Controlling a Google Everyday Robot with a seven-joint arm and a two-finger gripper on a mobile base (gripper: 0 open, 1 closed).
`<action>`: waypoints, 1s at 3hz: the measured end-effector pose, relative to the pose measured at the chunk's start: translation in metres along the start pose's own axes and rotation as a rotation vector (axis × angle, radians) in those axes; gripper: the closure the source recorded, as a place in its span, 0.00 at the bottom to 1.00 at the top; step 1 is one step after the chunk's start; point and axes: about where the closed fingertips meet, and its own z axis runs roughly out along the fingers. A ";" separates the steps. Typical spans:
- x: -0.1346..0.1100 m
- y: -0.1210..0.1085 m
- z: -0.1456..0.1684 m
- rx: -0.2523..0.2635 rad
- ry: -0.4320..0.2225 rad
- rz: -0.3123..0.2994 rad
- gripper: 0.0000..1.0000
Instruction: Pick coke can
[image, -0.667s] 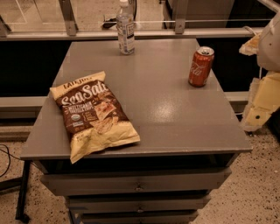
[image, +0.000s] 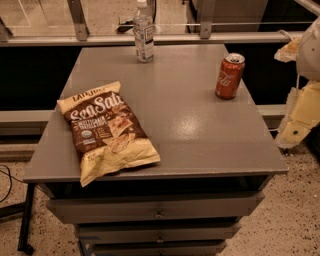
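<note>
The coke can (image: 229, 76) is a red-orange can with white script and a silver top. It stands upright near the right edge of the grey table (image: 200, 135), towards the back. My gripper (image: 299, 119) shows as pale cream parts at the right edge of the view, off the table's right side. It is to the right of the can and higher, apart from it, and holds nothing that I can see.
A clear plastic bottle (image: 143, 35) with a white label stands at the table's back edge, left of centre. A brown and cream Sea Salt chip bag (image: 107, 131) lies at the front left. Drawers (image: 159, 210) sit under the tabletop. A railing runs behind the table.
</note>
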 end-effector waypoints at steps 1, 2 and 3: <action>0.020 -0.020 0.017 0.014 -0.094 0.060 0.00; 0.030 -0.054 0.054 0.044 -0.239 0.120 0.00; 0.031 -0.104 0.085 0.097 -0.412 0.204 0.00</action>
